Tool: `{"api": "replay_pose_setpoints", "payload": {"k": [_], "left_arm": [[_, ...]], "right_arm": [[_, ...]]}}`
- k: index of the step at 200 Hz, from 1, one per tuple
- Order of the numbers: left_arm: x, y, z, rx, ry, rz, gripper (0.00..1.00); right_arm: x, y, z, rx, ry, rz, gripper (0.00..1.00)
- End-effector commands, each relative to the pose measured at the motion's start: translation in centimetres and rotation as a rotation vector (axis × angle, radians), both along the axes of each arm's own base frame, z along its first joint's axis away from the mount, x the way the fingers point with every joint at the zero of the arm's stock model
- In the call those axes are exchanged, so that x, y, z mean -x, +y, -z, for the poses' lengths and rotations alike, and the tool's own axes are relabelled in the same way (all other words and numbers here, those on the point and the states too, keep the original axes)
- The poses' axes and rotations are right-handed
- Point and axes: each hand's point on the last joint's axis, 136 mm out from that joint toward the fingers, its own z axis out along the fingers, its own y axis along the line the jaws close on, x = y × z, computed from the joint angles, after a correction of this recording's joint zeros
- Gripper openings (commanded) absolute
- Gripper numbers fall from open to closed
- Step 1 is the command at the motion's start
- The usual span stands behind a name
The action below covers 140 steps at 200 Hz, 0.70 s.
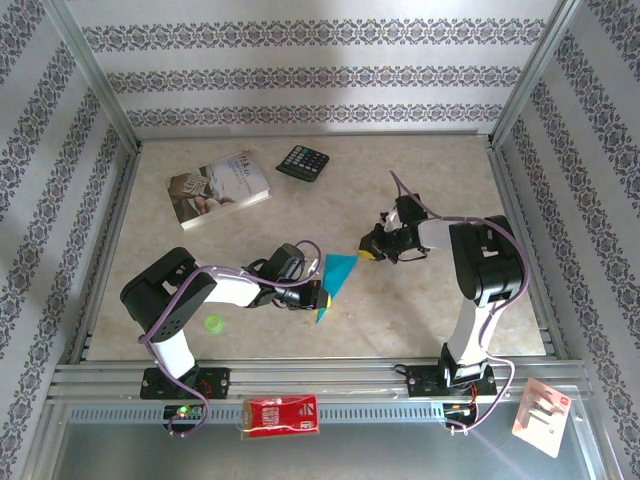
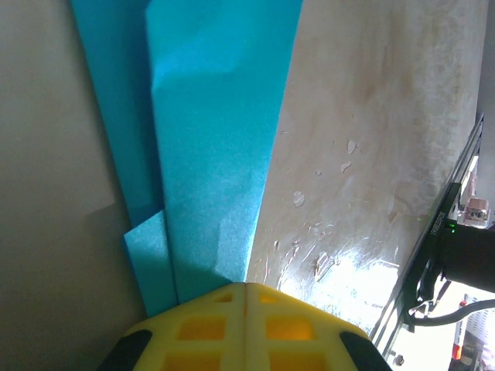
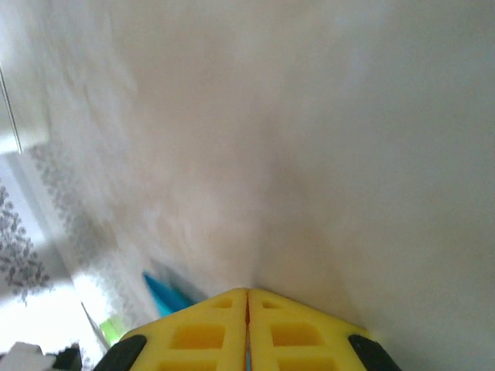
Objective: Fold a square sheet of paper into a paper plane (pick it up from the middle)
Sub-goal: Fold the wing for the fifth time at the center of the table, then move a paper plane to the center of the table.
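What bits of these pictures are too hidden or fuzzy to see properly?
- Top view: folds of the blue paper: too small.
- Left wrist: paper's far end cut off by the top edge; left gripper covers its near end.
- Right wrist: blurred; whether the right gripper holds paper is unclear.

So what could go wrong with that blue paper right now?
The folded blue paper is pinched by the left gripper, shut on its near end, with the right gripper shut at its far corner. If they pull apart, it could tear. The thin pinch could slip and drop it. Its layers might spring open.
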Motion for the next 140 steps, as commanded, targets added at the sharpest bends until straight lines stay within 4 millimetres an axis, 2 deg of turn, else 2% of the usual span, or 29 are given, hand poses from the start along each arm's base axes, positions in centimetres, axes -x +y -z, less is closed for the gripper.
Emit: {"api": "replay_pose_setpoints", "payload": {"k": [1, 14, 27, 45, 59, 75, 93, 116, 128, 140], "left_arm": [[3.3, 3.4, 4.1, -0.193, 0.171, -0.023, 0.0], [2.3, 2.4, 2.7, -0.153, 0.152, -0.029, 0.0], [1.1, 1.1, 0.7, -0.095, 0.118, -0.039, 0.06], [-0.5, -0.2, -2.7, -0.025, 0.05, -0.05, 0.21], [-1.6, 0.0, -4.9, 0.004, -0.012, -0.083, 0.31], [-3.0, 2.3, -6.3, 0.013, -0.057, -0.173, 0.37], [-4.6, 6.9, -6.3, -0.029, -0.072, -0.325, 0.41], [-5.9, 12.4, -6.1, -0.093, -0.087, -0.473, 0.44], [-6.3, 14.0, -6.1, -0.114, -0.098, -0.505, 0.45], [-6.4, 14.7, -6.5, -0.116, -0.115, -0.518, 0.47]], "right_arm": [[-1.6, -1.2, -0.6, 0.035, -0.058, 0.024, 0.1], [-1.5, -1.2, -2.0, 0.035, -0.095, 0.022, 0.11], [-0.8, -1.2, -3.5, 0.045, -0.139, 0.015, 0.12], [1.1, -1.1, -5.0, 0.124, -0.2, -0.004, 0.18], [3.2, -1.0, -5.3, 0.223, -0.224, -0.026, 0.24], [5.3, -0.6, -5.3, 0.358, -0.255, -0.042, 0.32], [7.2, 1.0, -5.3, 0.475, -0.294, -0.06, 0.41], [8.3, 3.2, -5.2, 0.607, -0.351, -0.065, 0.62], [8.5, 4.3, -5.0, 0.674, -0.372, -0.073, 0.69], [8.7, 5.2, -4.6, 0.744, -0.378, -0.1, 0.74]]}}
